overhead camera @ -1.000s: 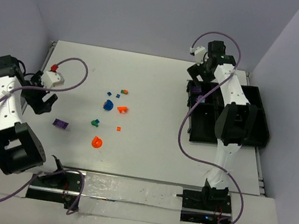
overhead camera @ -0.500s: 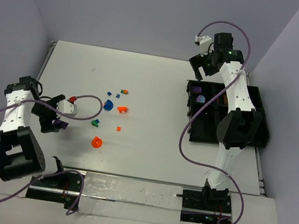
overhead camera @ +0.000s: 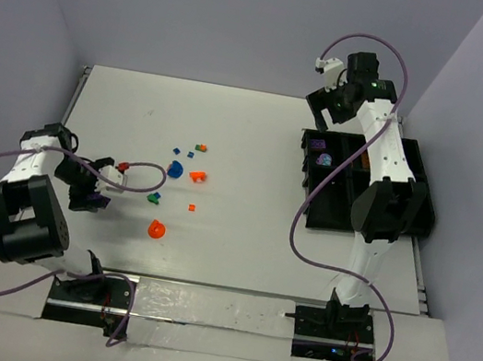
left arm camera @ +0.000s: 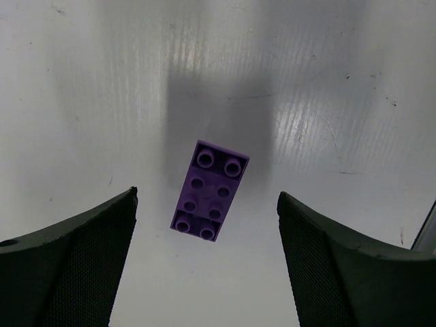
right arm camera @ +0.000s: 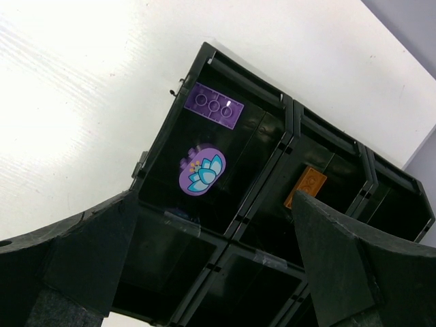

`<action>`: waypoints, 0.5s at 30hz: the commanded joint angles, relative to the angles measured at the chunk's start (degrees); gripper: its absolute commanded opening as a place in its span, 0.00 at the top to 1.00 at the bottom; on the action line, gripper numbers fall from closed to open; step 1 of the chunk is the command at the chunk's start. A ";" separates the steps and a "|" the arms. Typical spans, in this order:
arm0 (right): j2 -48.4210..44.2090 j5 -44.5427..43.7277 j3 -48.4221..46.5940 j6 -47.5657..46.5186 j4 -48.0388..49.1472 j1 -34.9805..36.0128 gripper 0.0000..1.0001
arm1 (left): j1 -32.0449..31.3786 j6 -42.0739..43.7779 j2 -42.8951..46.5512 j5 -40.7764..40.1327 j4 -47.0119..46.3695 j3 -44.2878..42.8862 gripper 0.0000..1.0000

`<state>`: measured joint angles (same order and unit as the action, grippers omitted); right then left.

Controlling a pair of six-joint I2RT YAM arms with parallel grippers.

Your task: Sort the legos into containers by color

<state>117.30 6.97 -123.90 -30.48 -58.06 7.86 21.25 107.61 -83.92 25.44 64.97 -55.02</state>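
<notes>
White desk (left arm camera: 354,82) below. Your left gripper (left arm camera: 206,193) hangs wide open, holding nothing, straight above the purple brick (left arm camera: 209,191). It lies flat between the fingers (left arm camera: 68,266), long axis crossing their closing line.

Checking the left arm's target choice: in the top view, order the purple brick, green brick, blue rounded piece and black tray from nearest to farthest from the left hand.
1. purple brick, lying between the open fingers of the left hand
2. green brick, on the table to its right
3. blue rounded piece, farther back and right
4. black tray, far right side
</notes>
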 commanded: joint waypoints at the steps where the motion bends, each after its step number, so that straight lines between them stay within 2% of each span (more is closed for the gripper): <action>1: -3.71 -0.58 -0.27 0.22 -0.92 0.35 0.00 | -1.12 3.67 -1.91 -1.09 -2.20 0.16 0.15; 4: -3.74 -1.02 -0.12 -0.03 -0.83 0.32 0.00 | -1.12 4.97 -2.34 -2.67 -3.36 1.15 0.22; 10: -3.21 -2.40 -0.20 -0.73 -0.74 0.22 0.00 | -1.56 4.98 -3.88 -3.22 -3.71 1.24 0.41; 15: -3.22 -2.67 1.75 -1.15 0.27 -0.56 0.00 | -1.90 5.74 -4.31 -4.23 -4.06 2.07 0.47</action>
<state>117.08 5.23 -123.43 -31.00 -58.22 7.80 19.91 110.65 -87.93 21.19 61.05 -53.73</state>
